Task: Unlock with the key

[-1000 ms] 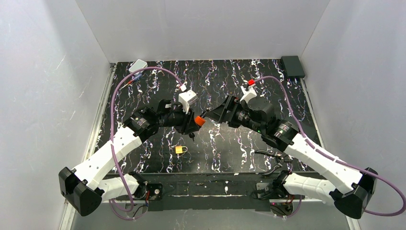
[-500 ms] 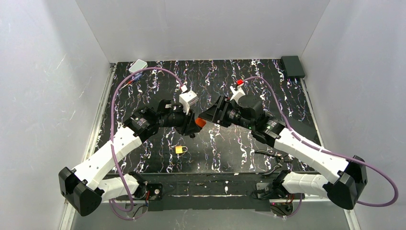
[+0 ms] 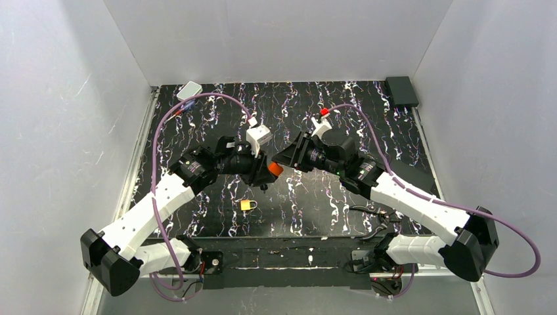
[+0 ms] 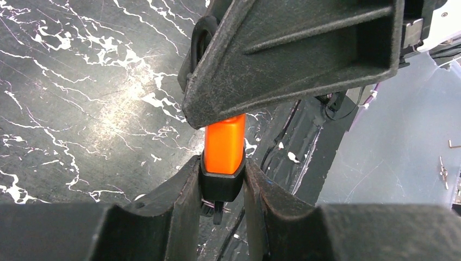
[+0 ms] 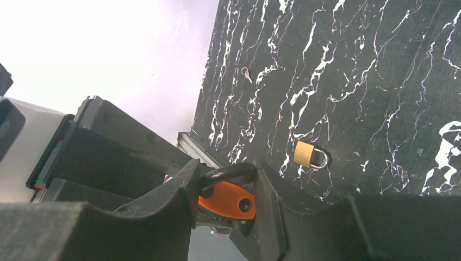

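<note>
My left gripper (image 3: 267, 173) is shut on the orange padlock (image 4: 224, 142), held above the table with its black base (image 4: 222, 184) pinched between the fingers. A tiny dark key (image 4: 217, 209) sticks out of that base toward the camera. My right gripper (image 3: 280, 161) has come in from the right. Its fingers sit against both sides of the padlock's black shackle (image 5: 228, 172), with the orange body (image 5: 225, 200) just beneath. In the left wrist view, one right finger (image 4: 293, 54) covers the top of the padlock.
A small yellow padlock (image 3: 247, 205) lies on the black marbled table, also in the right wrist view (image 5: 306, 154). A small metal piece (image 5: 245, 72) lies farther off. Black pliers (image 3: 374, 220) rest near the right base. A white box (image 3: 190, 89) and a black box (image 3: 401, 90) sit at the back corners.
My right gripper moved left onto the padlock's shackle end and narrowed its jaws around it. The left gripper kept holding the padlock in place.
</note>
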Controlling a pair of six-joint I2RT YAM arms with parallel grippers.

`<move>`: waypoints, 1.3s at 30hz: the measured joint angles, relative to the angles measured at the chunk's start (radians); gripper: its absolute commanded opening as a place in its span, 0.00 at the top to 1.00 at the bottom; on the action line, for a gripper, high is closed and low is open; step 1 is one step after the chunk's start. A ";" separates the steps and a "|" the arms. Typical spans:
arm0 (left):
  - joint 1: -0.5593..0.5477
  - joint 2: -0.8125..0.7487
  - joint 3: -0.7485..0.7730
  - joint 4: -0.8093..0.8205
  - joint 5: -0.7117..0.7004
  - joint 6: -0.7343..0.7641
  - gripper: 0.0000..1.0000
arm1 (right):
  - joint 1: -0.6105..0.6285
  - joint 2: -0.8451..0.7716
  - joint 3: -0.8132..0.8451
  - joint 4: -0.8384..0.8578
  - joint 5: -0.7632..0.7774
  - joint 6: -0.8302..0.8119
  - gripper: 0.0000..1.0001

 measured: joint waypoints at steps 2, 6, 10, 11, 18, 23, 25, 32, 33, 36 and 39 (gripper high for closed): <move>0.002 0.000 -0.003 0.003 0.010 -0.002 1.00 | 0.000 0.002 0.000 0.006 -0.003 -0.007 0.70; 0.010 -0.006 -0.018 0.019 0.067 -0.019 1.00 | 0.000 0.001 -0.002 0.027 -0.023 -0.041 0.72; 0.008 -0.020 -0.040 0.064 0.212 -0.051 1.00 | 0.000 -0.023 -0.026 0.097 -0.061 -0.113 0.70; 0.005 -0.026 -0.046 0.080 0.257 -0.063 1.00 | 0.000 -0.035 -0.037 0.118 -0.074 -0.133 0.70; -0.001 -0.045 -0.081 0.230 0.504 -0.182 1.00 | 0.000 -0.145 -0.100 0.275 -0.205 -0.235 0.56; -0.001 -0.043 -0.081 0.237 0.512 -0.179 1.00 | 0.001 -0.148 -0.100 0.272 -0.219 -0.246 0.07; -0.001 -0.039 -0.080 0.222 0.494 -0.165 1.00 | 0.001 -0.155 -0.098 0.235 -0.189 -0.246 0.02; -0.001 -0.025 -0.077 0.152 0.381 -0.123 1.00 | 0.002 -0.195 0.057 -0.118 0.120 -0.209 0.02; 0.000 -0.022 -0.076 0.140 0.356 -0.116 1.00 | 0.002 -0.201 0.084 -0.164 0.165 -0.199 0.03; 0.000 -0.014 -0.070 0.109 0.291 -0.101 1.00 | 0.000 -0.247 0.129 -0.283 0.284 -0.164 0.08; 0.002 -0.002 -0.065 0.092 0.237 -0.092 1.00 | 0.000 -0.290 0.129 -0.373 0.347 -0.124 0.12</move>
